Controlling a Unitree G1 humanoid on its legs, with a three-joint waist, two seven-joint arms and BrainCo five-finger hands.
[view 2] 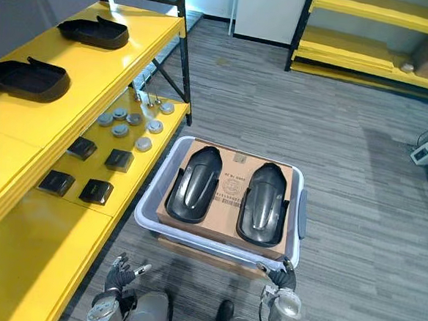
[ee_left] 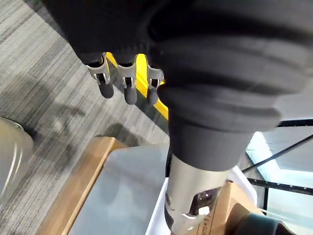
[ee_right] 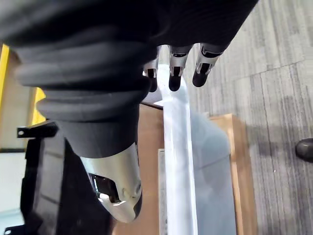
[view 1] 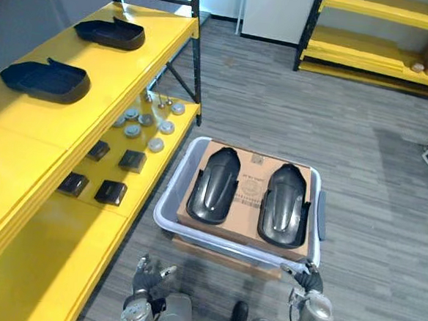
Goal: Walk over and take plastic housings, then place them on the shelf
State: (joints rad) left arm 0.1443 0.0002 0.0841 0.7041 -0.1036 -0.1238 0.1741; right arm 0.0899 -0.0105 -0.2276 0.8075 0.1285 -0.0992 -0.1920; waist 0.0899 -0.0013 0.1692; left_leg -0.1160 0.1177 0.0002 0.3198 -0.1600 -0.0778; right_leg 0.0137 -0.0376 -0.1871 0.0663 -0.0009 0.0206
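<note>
Grey plank floor (view 1: 276, 113). Yellow shelf rack (view 1: 23, 162) on left, 2nd rack (view 1: 369, 39) far right. 1 grey bin (view 1: 168, 201) w/ cardboard (view 1: 249, 178) carrying 2 black housings (view 1: 214, 184); 2 more on rack's top level. Lower level: 4 small black boxes (view 1: 132, 160), 7 round discs (view 1: 133, 130). L hand (view 1: 146, 273) & R hand (view 1: 305, 279) low, fingers loose, holding nothing; R hand by bin's near corner.

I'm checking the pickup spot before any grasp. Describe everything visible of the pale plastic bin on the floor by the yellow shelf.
The bin is a pale grey, translucent plastic tote with rounded corners, a thick rim and a darker grey handle on its right side. It stands upright on a low wooden board, close beside the yellow shelf. Cardboard lies in it, bearing two black housings, one left, one right. The right robot hand hangs open at its near right corner.
</note>
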